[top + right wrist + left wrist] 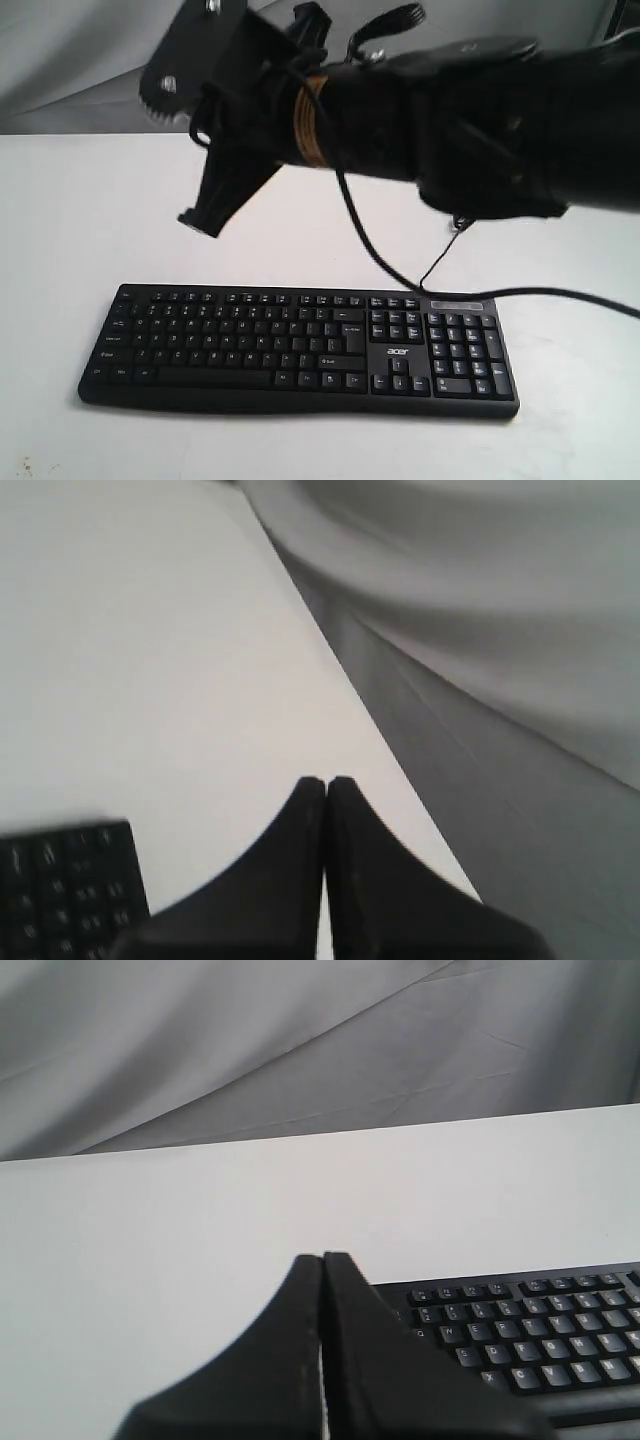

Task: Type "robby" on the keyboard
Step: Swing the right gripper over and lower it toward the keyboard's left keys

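The black keyboard (300, 345) with its white acer logo lies across the near part of the white table (90, 210), number pad to the right. My left gripper (200, 222) hangs in the air above the table in front of the keyboard's left end, its black fingers pressed together on nothing. In the left wrist view the left gripper (322, 1257) sits beside the keyboard's (540, 1330) upper left keys, apart from them. My right gripper (326, 780) is shut and empty, high above the table behind the keyboard's left half; the exterior view shows it.
A thin black cable (560, 293) runs from the keyboard's back edge off to the right. The bulky black arm (450, 110) fills the upper part of the exterior view. Grey cloth (300, 1040) hangs behind the table, and the table's edge (400, 770) runs near the right gripper.
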Motion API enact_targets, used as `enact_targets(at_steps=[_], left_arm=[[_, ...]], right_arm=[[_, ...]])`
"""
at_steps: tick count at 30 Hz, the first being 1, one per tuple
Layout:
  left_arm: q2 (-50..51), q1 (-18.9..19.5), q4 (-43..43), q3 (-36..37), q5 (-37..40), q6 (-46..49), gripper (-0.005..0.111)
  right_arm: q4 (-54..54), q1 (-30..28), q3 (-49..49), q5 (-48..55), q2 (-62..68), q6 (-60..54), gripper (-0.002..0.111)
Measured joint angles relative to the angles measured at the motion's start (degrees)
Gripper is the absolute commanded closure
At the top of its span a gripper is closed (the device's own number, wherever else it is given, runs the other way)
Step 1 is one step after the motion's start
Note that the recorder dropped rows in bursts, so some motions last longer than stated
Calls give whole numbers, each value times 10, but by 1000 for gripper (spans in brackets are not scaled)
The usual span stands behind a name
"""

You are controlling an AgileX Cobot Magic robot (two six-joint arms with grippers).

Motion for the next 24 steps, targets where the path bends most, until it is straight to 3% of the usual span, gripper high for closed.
enact_targets(at_steps=[4,8,14,16,21,22,24], left_arm=[[0,0,0,0,0,0,107],[0,0,0,0,0,0,107],[0,0,0,0,0,0,107],[0,0,0,0,0,0,107],[0,0,0,0,0,0,107],[0,0,0,0,0,0,107],[0,0,0,0,0,0,107]], right_arm=[[24,-30,-12,-90,-12,31,108],[-135,-87,-13,-249,-9,242,108],[-164,-131,-20,-275,-26,275,108],[-169,-110,-20,-191,-27,198,108],[-158,-3,-26,217,-26,-34,108],[-102,2,-39,240,-26,-88,108],[173,2,-88,260,-27,-300,108]])
